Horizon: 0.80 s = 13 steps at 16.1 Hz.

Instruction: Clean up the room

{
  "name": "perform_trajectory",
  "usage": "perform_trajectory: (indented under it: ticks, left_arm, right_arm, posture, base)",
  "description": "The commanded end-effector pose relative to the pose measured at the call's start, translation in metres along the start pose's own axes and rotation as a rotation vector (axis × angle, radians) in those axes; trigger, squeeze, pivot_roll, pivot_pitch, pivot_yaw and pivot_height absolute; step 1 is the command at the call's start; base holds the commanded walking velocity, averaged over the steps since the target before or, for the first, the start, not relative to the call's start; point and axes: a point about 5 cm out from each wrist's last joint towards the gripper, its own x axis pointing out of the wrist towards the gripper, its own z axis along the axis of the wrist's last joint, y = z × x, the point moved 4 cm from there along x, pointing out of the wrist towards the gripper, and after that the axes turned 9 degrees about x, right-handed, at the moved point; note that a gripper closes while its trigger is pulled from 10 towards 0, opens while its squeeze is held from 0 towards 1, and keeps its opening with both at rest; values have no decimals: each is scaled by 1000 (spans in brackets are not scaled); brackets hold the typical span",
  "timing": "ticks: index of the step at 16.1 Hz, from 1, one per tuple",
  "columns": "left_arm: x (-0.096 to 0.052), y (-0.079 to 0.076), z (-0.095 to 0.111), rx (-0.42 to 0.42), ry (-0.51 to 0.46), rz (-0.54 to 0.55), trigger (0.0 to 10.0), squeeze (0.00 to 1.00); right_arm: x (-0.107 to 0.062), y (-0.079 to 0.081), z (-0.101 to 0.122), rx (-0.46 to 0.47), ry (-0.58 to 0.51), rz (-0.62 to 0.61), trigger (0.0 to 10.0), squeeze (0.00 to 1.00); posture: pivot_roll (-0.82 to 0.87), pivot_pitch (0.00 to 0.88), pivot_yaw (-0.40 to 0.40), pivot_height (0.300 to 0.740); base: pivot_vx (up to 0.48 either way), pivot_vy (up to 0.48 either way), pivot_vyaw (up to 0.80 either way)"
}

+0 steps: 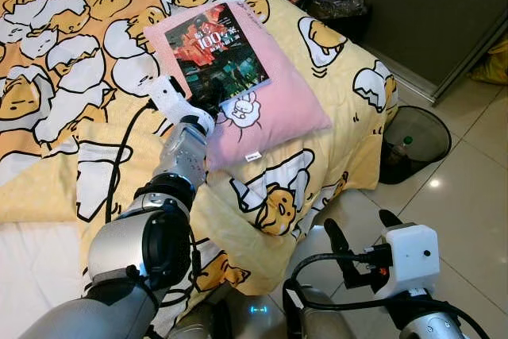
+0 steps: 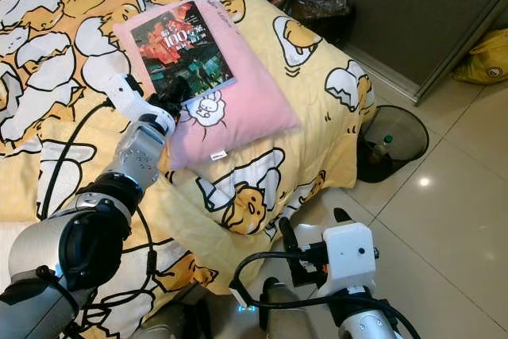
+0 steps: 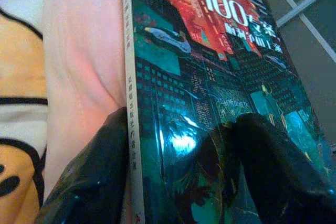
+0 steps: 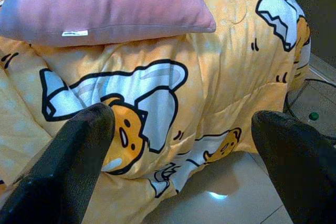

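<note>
Right gripper [image 1: 365,240]: nearest, high over glossy floor tiles beside bed; black fingers spread wide, holding nothing.
Left gripper [image 3: 178,177]: fingers astride book's near corner, one at spine edge, one on cover.
Book [image 1: 218,55]: glossy, rectangular, flat on soft pink pillow [image 1: 278,109]; long axis running away from fingers.

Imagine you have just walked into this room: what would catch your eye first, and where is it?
First, the book with its dark red-and-teal cover, lying on a pink pillow on the yellow cartoon-egg bedspread. The left gripper reaches its near edge, fingers around it. Beside the bed's corner stands a black mesh wastebasket.
</note>
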Motion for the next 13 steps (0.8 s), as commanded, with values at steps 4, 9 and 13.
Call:
perform_trajectory:
  ticks: [4, 9, 13]
  left_arm:
    - [0, -1, 3, 137, -12, -24, 0, 0]
    - [0, -5, 2, 116, -15, -60, 0, 0]
    - [-2, -13, -12, 61, 33, -102, 0, 0]
  right_arm:
    - [0, -1, -9, 5, 33, -2, 10000, 0]
    - [2, -2, -10, 0, 33, 1, 10000, 0]
    - [3, -2, -10, -4, 31, 1, 10000, 0]
  posture:
    - [-394, 218, 39, 740]
    - [-392, 208, 38, 740]
    - [-395, 200, 38, 740]
  base:
    - [0, 0, 0]
    - [0, 0, 0]
    - [0, 0, 0]
